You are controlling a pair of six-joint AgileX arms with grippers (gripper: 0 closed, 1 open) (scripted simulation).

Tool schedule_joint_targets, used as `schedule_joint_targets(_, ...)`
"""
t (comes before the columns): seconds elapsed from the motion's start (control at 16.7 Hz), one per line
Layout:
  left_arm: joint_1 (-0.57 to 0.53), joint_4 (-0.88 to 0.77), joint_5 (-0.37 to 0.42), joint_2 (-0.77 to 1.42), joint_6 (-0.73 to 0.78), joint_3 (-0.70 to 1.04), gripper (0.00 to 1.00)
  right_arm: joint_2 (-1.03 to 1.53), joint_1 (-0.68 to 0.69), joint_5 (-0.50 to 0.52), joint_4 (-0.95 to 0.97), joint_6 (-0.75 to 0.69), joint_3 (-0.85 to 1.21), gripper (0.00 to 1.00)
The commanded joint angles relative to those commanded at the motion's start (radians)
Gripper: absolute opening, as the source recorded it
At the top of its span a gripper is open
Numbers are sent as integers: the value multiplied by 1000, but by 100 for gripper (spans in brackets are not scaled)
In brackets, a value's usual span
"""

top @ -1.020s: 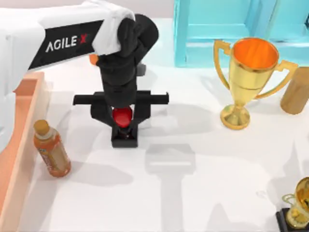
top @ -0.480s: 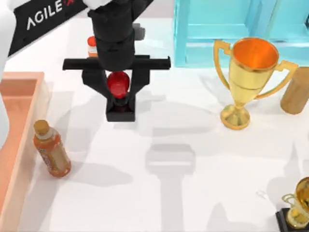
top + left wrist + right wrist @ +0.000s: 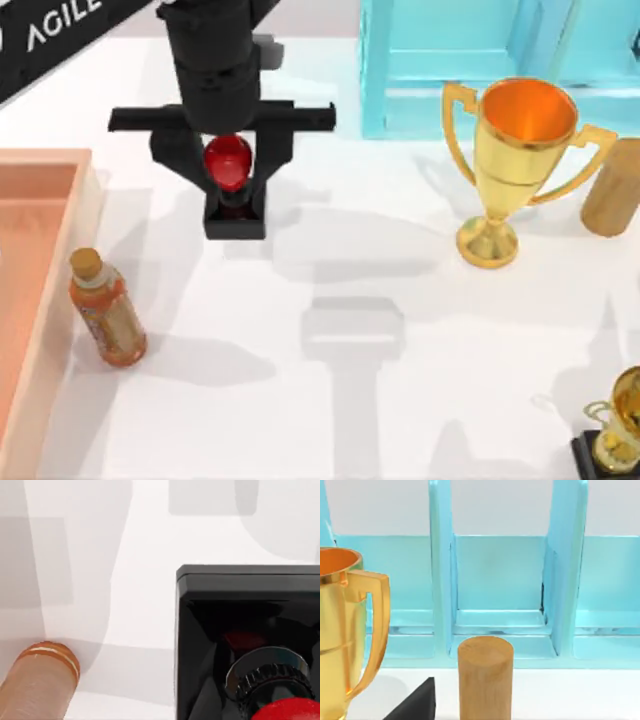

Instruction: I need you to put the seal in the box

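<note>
Seal gripped by the left arm's jaws, carried toward the counter's left edge.

The seal, red knob over black block base, hangs clamped between the left gripper's jaws near the counter's far edge, left of centre. Against the frames from a second and half a second ago, it has shifted farther left and toward the far edge, closer to the box at the left edge, and remains outside it. The orange bottle stands upright just beside the box wall, unmoved, as are the gold trophy and turquoise cabinet.
</note>
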Motion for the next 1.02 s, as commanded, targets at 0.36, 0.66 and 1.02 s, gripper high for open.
schedule_joint_targets(0.36, 321, 12, 5, -153, 312, -150, 0, 0, 0, 0, 0, 0, 0, 100)
schedule_joint_targets(0.66, 664, 28, 9, -315, 659, -311, 0, 0, 0, 0, 0, 0, 0, 100)
schedule_joint_targets(1.02, 783, 42, 12, -397, 778, -387, 0, 0, 0, 0, 0, 0, 0, 100)
